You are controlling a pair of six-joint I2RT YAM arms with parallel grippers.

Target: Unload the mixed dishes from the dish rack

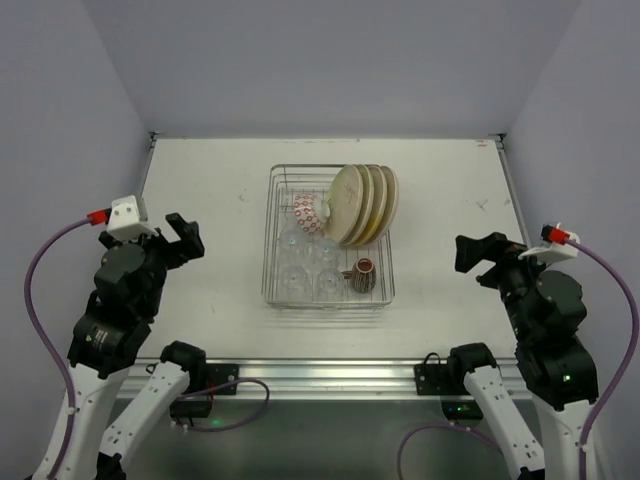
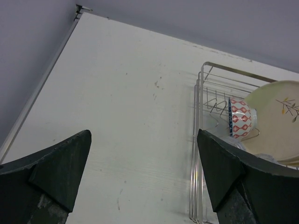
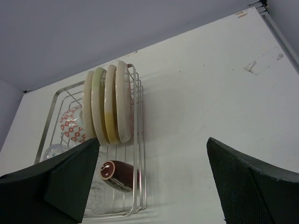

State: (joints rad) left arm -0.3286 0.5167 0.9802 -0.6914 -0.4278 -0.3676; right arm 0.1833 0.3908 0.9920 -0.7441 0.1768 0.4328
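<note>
Nearest us, both arms rise from the near edge of the table (image 1: 200, 180), one at each side. The left gripper (image 1: 188, 237) hangs over the left part of the table, well left of the rack (image 1: 330, 303). Its fingers (image 2: 60, 168) stand wide apart and hold nothing; in its wrist view we see only tabletop in the gap. The right gripper (image 1: 468, 256) hangs over the right part, well right of the rack, and its jaws gape just as wide, gripping nothing.

Between the two grippers the rack sits in the middle of the table. In its near left part we see clear glasses (image 1: 310, 268) standing close together, four as far as we can tell through the wire. In the near right corner a dark brown mug (image 1: 362, 275) lies on its side, just right of the glasses. Farther back, a patterned bowl (image 1: 306, 212) rests tipped on its side at the left, just beside the plates (image 1: 362, 203). The four plates stand on edge in a row across the far right part, tilted. In the left wrist view the one nearest the bowl shows a leaf sprig. Beyond the rack the table runs on to the grey wall (image 1: 330, 70).
</note>
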